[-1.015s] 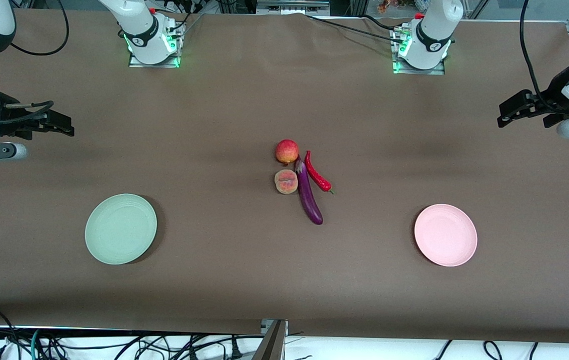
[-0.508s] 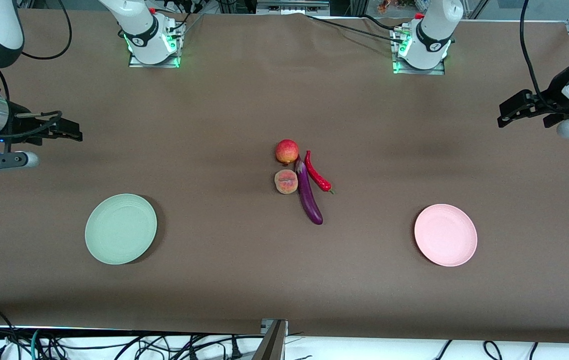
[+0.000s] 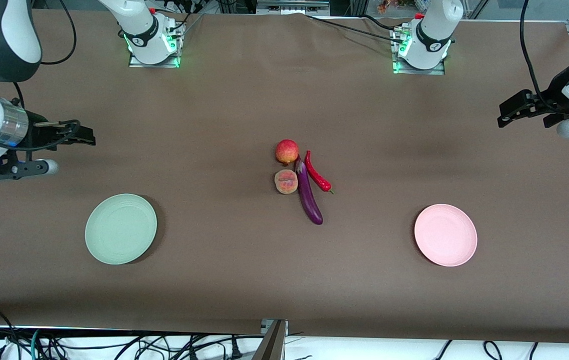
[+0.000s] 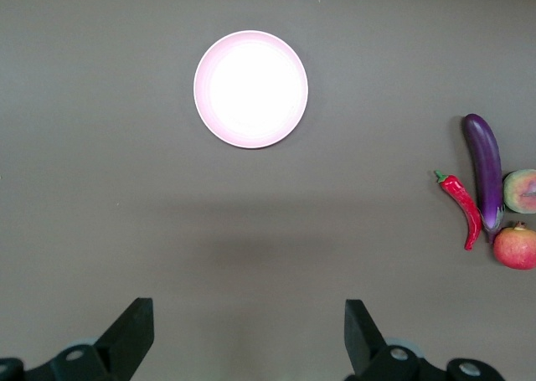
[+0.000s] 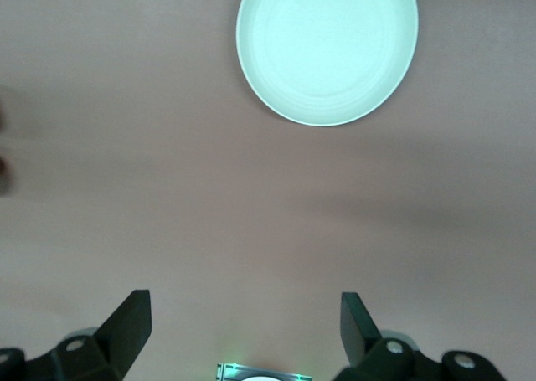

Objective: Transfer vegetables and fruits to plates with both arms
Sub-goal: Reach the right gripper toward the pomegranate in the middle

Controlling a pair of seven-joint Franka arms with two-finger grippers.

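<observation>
The red-yellow apple [image 3: 287,151], the peach [image 3: 286,181], the purple eggplant [image 3: 309,195] and the red chili [image 3: 317,172] lie together mid-table. They also show in the left wrist view: eggplant [image 4: 485,171], chili [image 4: 463,208], peach [image 4: 523,190], apple [image 4: 515,246]. The green plate [image 3: 120,228] lies toward the right arm's end, the pink plate [image 3: 445,234] toward the left arm's end. My right gripper [image 3: 84,139] is open and empty, high over bare table; its view shows the green plate [image 5: 327,49]. My left gripper [image 3: 504,116] is open, empty, waiting high; its view shows the pink plate [image 4: 250,89].
The brown table cloth [image 3: 224,270] covers the whole table. The arm bases [image 3: 152,42] stand along the edge farthest from the front camera. Cables [image 3: 114,345] hang below the nearest edge.
My right arm has moved toward the middle of the table, its gripper staying open. The left arm and all the produce have not moved.
</observation>
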